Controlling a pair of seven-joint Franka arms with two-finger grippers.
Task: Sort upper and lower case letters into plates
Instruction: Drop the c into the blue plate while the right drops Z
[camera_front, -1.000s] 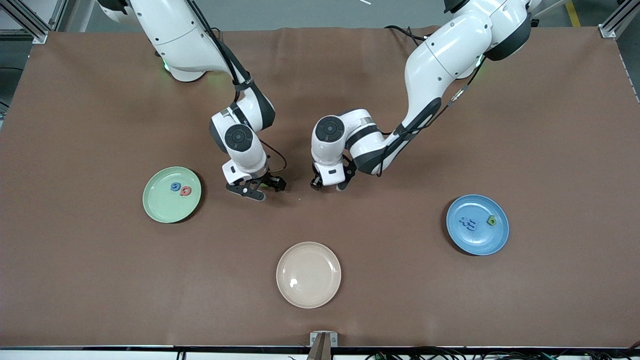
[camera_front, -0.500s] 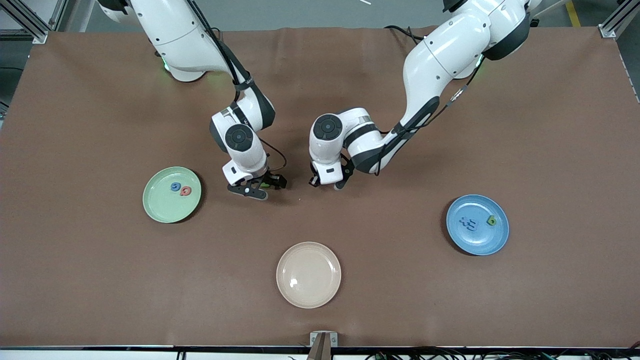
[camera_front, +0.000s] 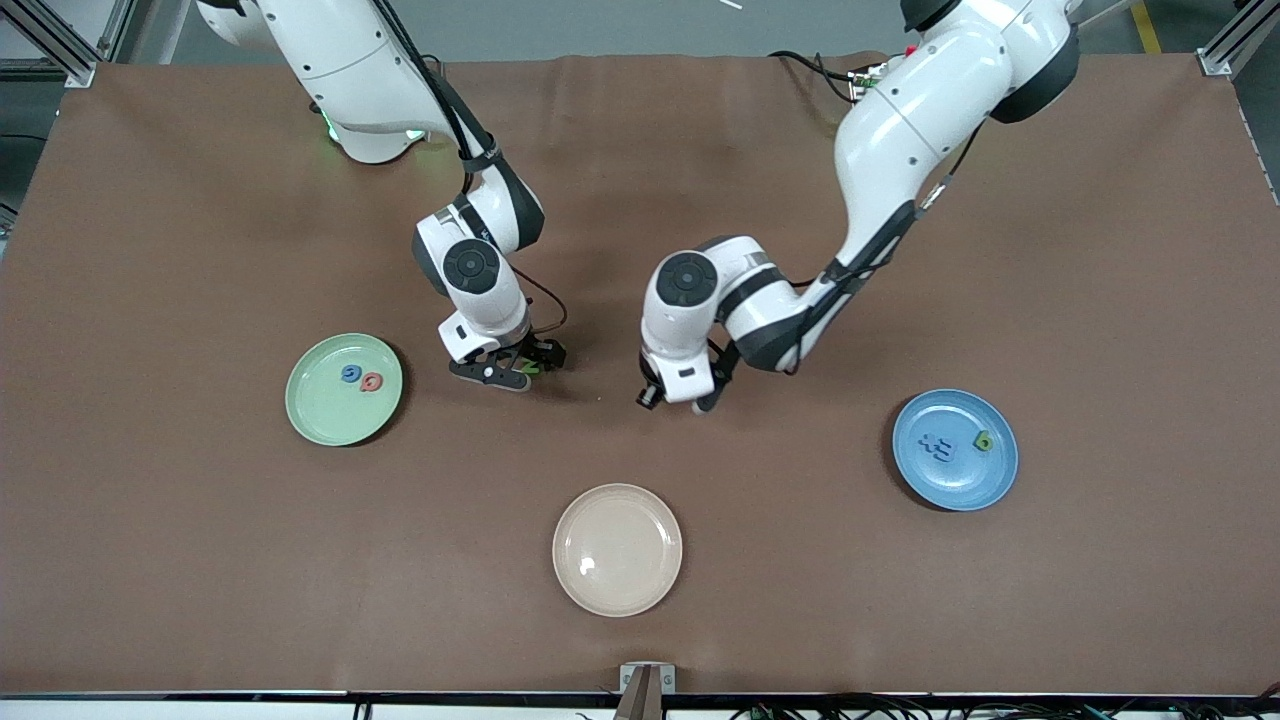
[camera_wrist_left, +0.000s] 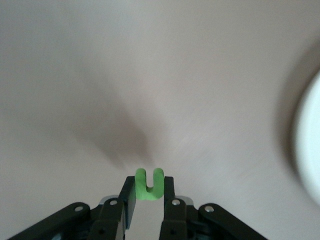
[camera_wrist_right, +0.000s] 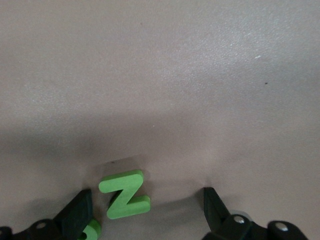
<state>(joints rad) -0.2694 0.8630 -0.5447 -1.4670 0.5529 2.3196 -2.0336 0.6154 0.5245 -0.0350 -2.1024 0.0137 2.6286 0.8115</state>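
pale green plate, blue plate, green Z

The right arm is reaching down from its base at the bench's upper edge, toward the right arm's end, with its wrist bent steeply downward over the middle of the bench. The right gripper is sitting low over the surface, its dark fingers spread wide apart. The left arm is arching in from the corner at the left arm's end of that same edge, elbow folded, forearm doubling back toward the centre. The left gripper is pointing downward over the middle of the bench, its fingers closed tight on a green letter.
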